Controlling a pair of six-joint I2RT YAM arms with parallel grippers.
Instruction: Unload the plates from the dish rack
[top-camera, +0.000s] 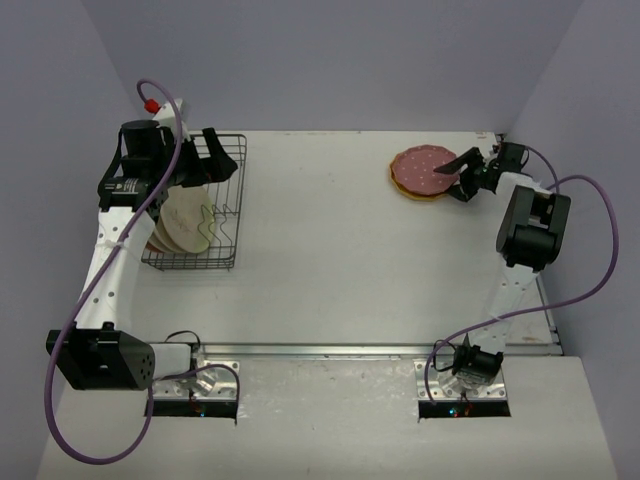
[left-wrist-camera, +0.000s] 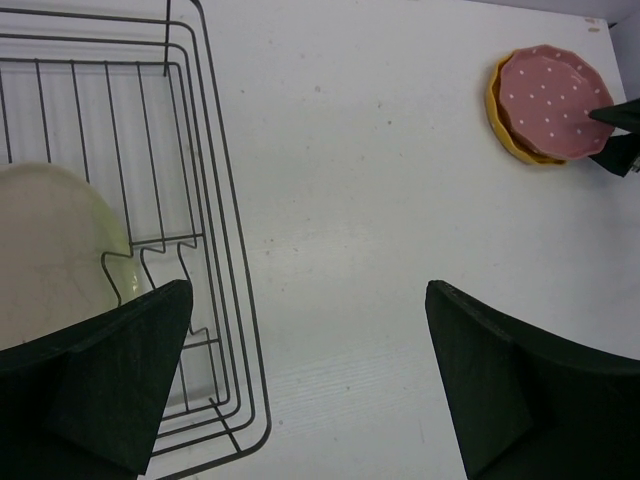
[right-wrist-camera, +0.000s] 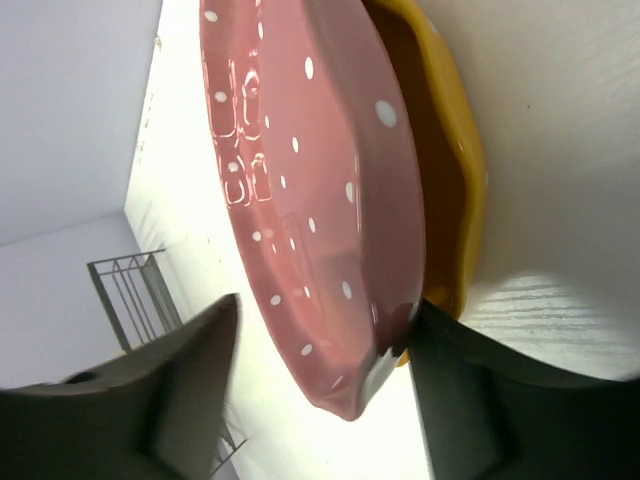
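The step in hand looks like the grasping of a plate. The dark pink dotted plate (left-wrist-camera: 552, 100) lies nested on the yellow-orange plate (right-wrist-camera: 455, 150) at about 1 o'clock on the table (top-camera: 330, 260), well apart from the dish rack (top-camera: 228, 200) at 9 o'clock. The right claw (top-camera: 459, 177) straddles the pink plate's rim on its 3 o'clock side. It is open: its fingers stand parted, with bare table showing beside one of them, and do not pinch. The left claw (left-wrist-camera: 308, 300) hangs wide open and empty over the rack's 3 o'clock edge.

Cream plates (top-camera: 185, 228) stand in the rack, so the job seems partly done. Next, I judge, the right claw must close on the pink plate's rim. The left claw must come down on a cream plate's rim.
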